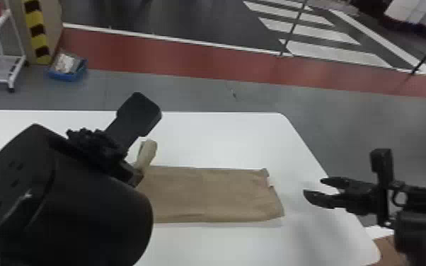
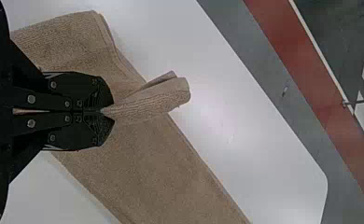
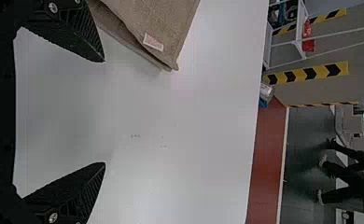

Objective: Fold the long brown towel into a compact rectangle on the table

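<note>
The left gripper (image 2: 107, 111), clenched on the towel (image 1: 208, 194) at ten o'clock, might skew it, since the right gripper (image 3: 104, 112), gaping at three, pins nothing.

The towel (image 1: 212, 194) lies on the table (image 1: 219, 141), left of the right end effector (image 1: 313, 186).
</note>
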Motion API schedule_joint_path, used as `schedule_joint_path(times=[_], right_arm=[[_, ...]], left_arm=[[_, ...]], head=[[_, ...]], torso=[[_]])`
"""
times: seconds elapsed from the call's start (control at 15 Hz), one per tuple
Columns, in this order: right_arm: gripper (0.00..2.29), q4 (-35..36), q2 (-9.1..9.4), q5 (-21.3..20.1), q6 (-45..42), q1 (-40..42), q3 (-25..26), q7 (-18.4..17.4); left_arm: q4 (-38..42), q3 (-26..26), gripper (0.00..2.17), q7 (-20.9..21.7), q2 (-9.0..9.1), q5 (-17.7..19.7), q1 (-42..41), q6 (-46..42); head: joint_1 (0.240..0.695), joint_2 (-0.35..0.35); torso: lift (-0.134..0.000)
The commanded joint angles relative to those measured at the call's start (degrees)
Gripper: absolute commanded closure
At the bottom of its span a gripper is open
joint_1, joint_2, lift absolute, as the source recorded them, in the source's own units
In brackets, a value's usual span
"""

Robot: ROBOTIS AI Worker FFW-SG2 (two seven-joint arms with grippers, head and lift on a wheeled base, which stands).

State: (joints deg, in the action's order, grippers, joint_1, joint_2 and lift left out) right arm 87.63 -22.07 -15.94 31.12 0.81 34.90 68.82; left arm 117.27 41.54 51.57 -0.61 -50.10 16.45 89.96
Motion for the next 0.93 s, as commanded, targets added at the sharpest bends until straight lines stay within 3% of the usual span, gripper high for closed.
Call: schedule_joint_path(times=[0.0,0.4,0.47,0.6,0.67,0.87], right_arm=[[0.09,0.26,0.36,-0.24,0.13,0.34,-0.01,0.00],[0.09,0.35,0.63,-0.41,-0.05,0.34,-0.27,0.00],[0.09,0.35,0.63,-0.41,-0.05,0.42,-0.18,0.00],[0.09,0.18,0.63,-0.41,-0.22,0.42,-0.10,0.00],[0.09,0.26,0.63,-0.41,-0.22,0.42,-0.27,0.00],[0.09,0.26,0.71,-0.32,-0.40,0.51,-0.27,0.00]], left_arm=[[0.68,0.56,1.89,-1.29,0.76,0.26,0.51,0.07],[1.73,3.55,1.86,-9.73,0.76,5.97,-0.46,0.07],[1.38,4.08,1.60,-12.10,0.76,6.77,-1.25,0.07],[0.50,5.92,0.32,-16.59,0.76,7.03,-3.89,0.07],[0.06,7.06,0.00,-19.66,0.76,7.12,-5.64,0.07],[0.15,7.77,0.00,-25.02,0.76,8.96,-7.75,0.07]], head=[[0.695,-0.350],[0.695,-0.350],[0.695,-0.350],[0.695,-0.350],[0.695,-0.350],[0.695,-0.350]], torso=[[-0.124],[-0.124],[-0.124],[-0.124],[-0.124],[-0.124]])
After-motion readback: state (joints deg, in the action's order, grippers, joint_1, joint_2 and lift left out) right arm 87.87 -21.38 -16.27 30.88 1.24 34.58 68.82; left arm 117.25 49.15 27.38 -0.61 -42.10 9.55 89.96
